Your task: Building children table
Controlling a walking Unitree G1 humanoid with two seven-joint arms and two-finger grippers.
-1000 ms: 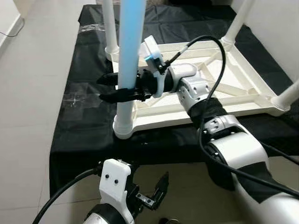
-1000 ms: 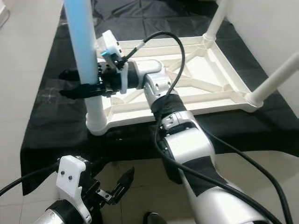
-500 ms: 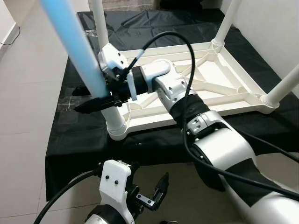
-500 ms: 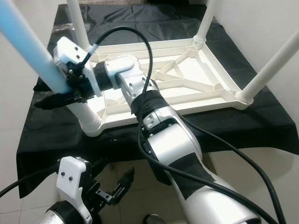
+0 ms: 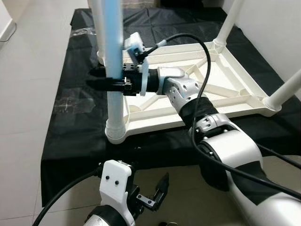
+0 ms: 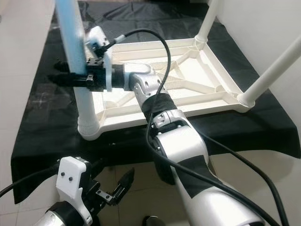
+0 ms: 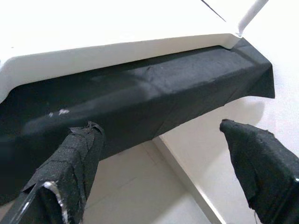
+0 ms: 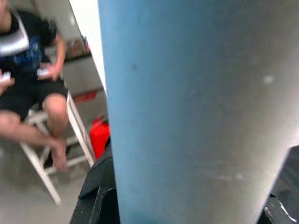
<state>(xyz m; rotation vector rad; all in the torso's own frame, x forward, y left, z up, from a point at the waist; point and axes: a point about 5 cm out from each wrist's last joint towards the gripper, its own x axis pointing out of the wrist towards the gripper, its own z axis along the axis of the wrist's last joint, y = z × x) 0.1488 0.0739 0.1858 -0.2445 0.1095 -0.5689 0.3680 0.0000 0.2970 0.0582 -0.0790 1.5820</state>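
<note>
A white children's table (image 5: 235, 104) lies upside down on a black cloth (image 5: 75, 117). At its front-left corner socket (image 5: 115, 134) a leg (image 5: 113, 47) stands upright, light blue above and white lower down. My right gripper (image 5: 96, 80) reaches in from the table side and is shut on this leg at mid height; in the right wrist view the blue leg (image 8: 187, 107) sits close between the fingers. High over the floor in front of the cloth, my left gripper (image 5: 151, 197) is open, its fingers (image 7: 70, 172) spread with nothing between them.
Three other white legs stand in the table's corners: back left (image 5: 98, 19), back right (image 5: 233, 21) and right front (image 5: 288, 92). A white wall runs along the right. Light floor tiles lie to the left. A person (image 8: 28, 70) sits on a white chair beyond.
Half a second ago the blue leg leaned far to the left in my right gripper; it now stands upright in the corner socket. The camera has shifted slightly. My left gripper is unmoved.
</note>
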